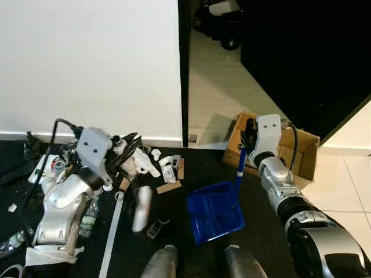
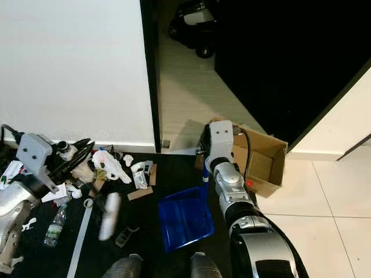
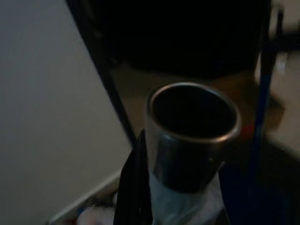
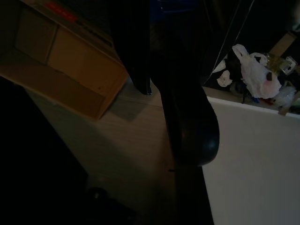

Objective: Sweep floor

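Your right gripper (image 1: 248,138) is closed on the upright blue handle (image 1: 239,171) of the blue dustpan (image 1: 213,211), which sits on the dark floor (image 1: 261,226) beside the cardboard box (image 1: 301,152). Your left gripper (image 1: 128,152) grips a metal tube (image 3: 190,136), blurred, over the litter pile (image 1: 152,165) at the white wall (image 1: 87,63).

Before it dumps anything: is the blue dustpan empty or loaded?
Empty: the blue dustpan shows bare blue inside; the litter pile lies on the floor beside it.
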